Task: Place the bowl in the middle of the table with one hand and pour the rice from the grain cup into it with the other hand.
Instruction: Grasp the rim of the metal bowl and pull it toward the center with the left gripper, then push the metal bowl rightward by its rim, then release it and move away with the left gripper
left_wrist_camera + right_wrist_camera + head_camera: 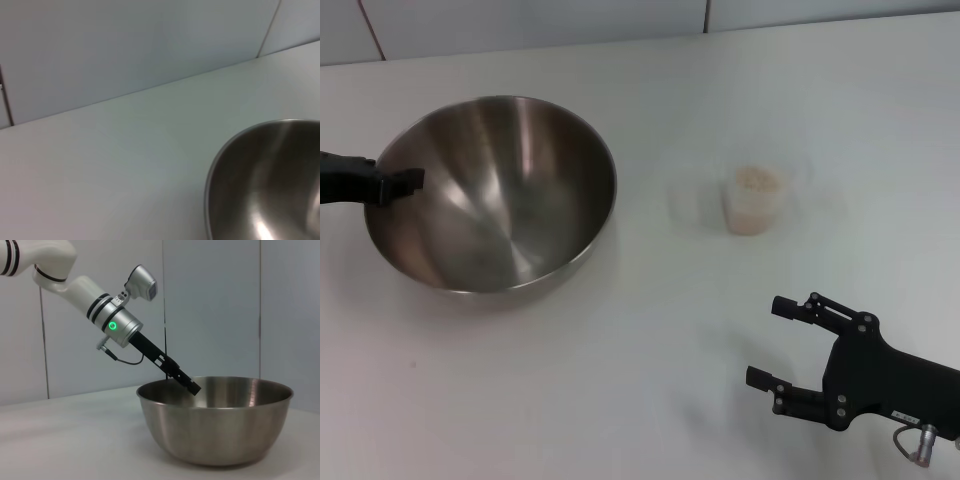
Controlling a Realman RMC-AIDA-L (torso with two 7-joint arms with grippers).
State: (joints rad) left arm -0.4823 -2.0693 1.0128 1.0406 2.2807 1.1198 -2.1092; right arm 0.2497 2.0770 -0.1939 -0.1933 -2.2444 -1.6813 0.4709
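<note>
The steel bowl [500, 195] stands on the white table [640, 350] at the left. My left gripper [405, 182] sits at the bowl's left rim and is closing on it, one finger inside the rim. The right wrist view shows the bowl [215, 425] resting on the table with the left gripper [192, 386] on its rim. The left wrist view shows part of the bowl [265, 180]. The clear grain cup [757, 200] stands upright right of the bowl, with rice [758, 180] inside. My right gripper [764, 341] is open and empty near the front right, well short of the cup.
A grey panelled wall [520, 20] runs along the table's far edge. Bare tabletop lies between the bowl and the cup and in front of both.
</note>
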